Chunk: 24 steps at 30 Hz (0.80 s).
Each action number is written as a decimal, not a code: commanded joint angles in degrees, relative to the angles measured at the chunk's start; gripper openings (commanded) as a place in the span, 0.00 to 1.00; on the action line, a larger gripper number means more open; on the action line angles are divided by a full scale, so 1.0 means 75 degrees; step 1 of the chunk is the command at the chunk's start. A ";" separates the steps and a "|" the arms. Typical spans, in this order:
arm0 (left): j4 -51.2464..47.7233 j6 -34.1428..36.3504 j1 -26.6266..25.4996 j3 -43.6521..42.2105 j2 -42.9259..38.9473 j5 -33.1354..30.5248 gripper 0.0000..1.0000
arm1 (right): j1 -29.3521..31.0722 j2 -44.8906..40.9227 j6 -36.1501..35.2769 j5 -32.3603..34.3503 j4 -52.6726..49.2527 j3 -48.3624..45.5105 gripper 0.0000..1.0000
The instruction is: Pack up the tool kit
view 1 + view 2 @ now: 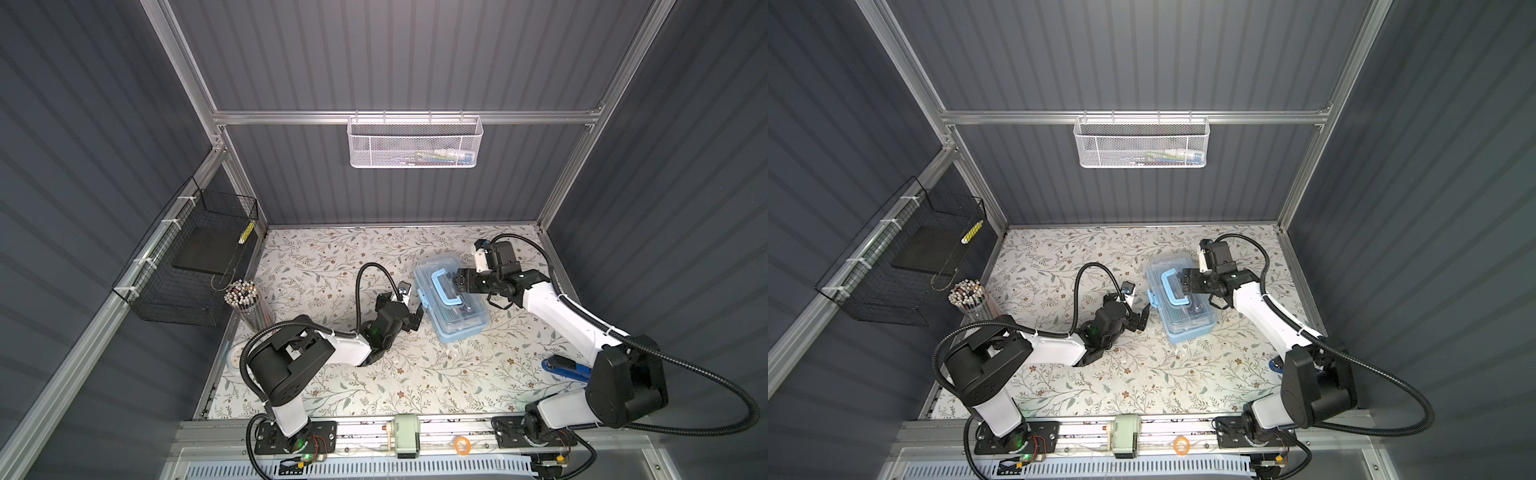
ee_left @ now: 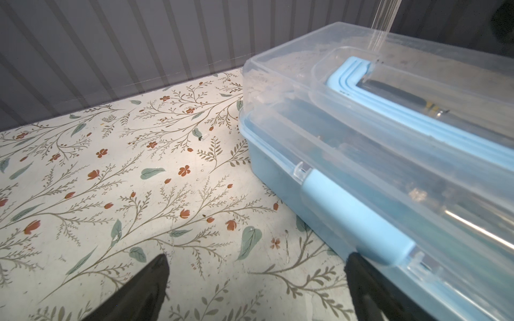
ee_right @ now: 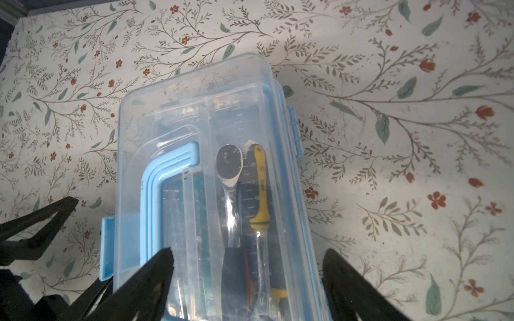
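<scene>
While the left gripper (image 2: 257, 257) hangs wide open at the near side, one of its fingers (image 2: 364, 278) is just beside the blue latch (image 2: 356, 222) of the tool kit (image 1: 459, 328). This light-blue box sits on the flowery table (image 1: 415, 386) with its clear lid down. A ratchet (image 3: 228, 166) and a yellow and black tool (image 3: 260, 189) lie inside. The right gripper (image 3: 247, 255) is over the lid by the flat blue handle (image 1: 440, 286), fingers spread, holding nothing. Far back hangs a white basket (image 1: 415, 143).
</scene>
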 commanded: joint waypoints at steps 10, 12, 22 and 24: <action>-0.0367 0.0021 0.0079 0.0317 -0.0333 0.0043 1.00 | 0.0664 0.0378 0.0168 -0.0110 -0.0448 0.0840 0.45; -0.0385 -0.0031 0.0133 0.0331 -0.0311 0.0118 1.00 | 0.0810 0.0496 0.0168 -0.0113 -0.0489 0.0942 0.38; -0.0563 -0.0255 0.0287 0.0475 -0.0266 0.0453 1.00 | 0.1490 0.1019 0.0039 0.0350 -0.0959 0.1499 0.15; -0.0602 -0.0283 0.0293 0.0524 -0.0219 0.0519 0.99 | 0.1566 0.1047 0.0068 0.0377 -0.0934 0.1503 0.14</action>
